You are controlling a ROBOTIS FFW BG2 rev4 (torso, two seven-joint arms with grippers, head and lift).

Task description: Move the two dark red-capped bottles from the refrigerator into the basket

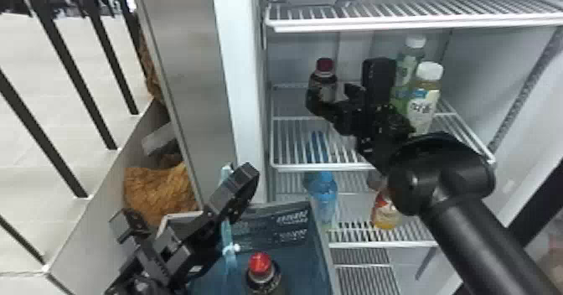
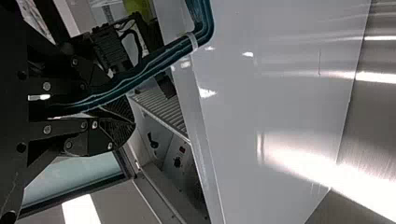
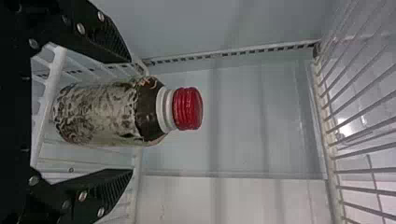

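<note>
My right gripper (image 1: pixel 345 93) reaches over the middle refrigerator shelf in the head view, beside a dark red-capped bottle (image 1: pixel 324 80). In the right wrist view that bottle (image 3: pixel 112 112) stands upright, between the spread fingers of my right gripper (image 3: pixel 123 114), with gaps on both sides. A second dark red-capped bottle (image 1: pixel 262 275) is inside the blue basket (image 1: pixel 293 244), cap up. My left gripper (image 1: pixel 234 193) is at the basket's left side by its light-blue handle (image 1: pixel 228 231). The left wrist view has my left gripper (image 2: pixel 123 100) shut on the teal handle (image 2: pixel 154 63).
White-capped bottles (image 1: pixel 423 101) stand right of my right gripper on the same shelf (image 1: pixel 318 167). An upper wire shelf (image 1: pixel 398 21) spans above. Below are a blue bottle (image 1: pixel 324 197) and an orange one (image 1: pixel 385 212). The refrigerator's left side wall (image 1: pixel 238 84) borders the opening.
</note>
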